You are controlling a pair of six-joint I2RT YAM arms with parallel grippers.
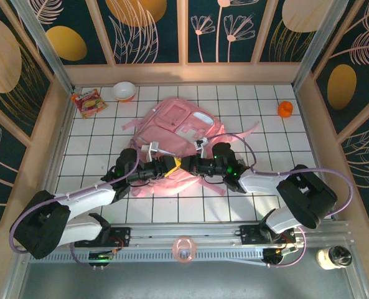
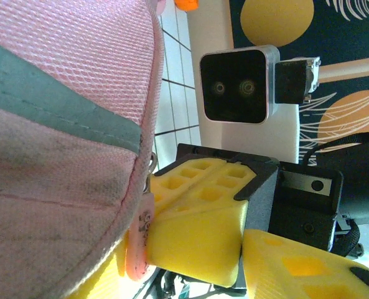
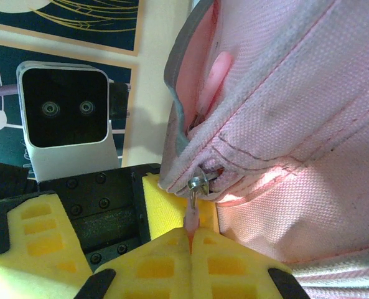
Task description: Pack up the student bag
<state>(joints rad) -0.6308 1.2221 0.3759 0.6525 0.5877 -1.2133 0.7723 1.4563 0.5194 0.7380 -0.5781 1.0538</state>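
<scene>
White tiled tabletop [image 1: 159,212]: white bowl [image 1: 124,91] at 11 o'clock, snack packet [image 1: 89,103] at 10, small orange object [image 1: 285,109] at 2. Off the tiles, pink ring [image 1: 184,249] at 6, small jar [image 1: 333,256] at 5.

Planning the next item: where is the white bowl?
Top view: the white bowl sits at the far left of the table, beside the snack packet, left of the student bag.

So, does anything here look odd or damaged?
The student bag looks grubby: dark smudges mark its pink fabric in both close-up views. Its straps sprawl loose over the table.
</scene>
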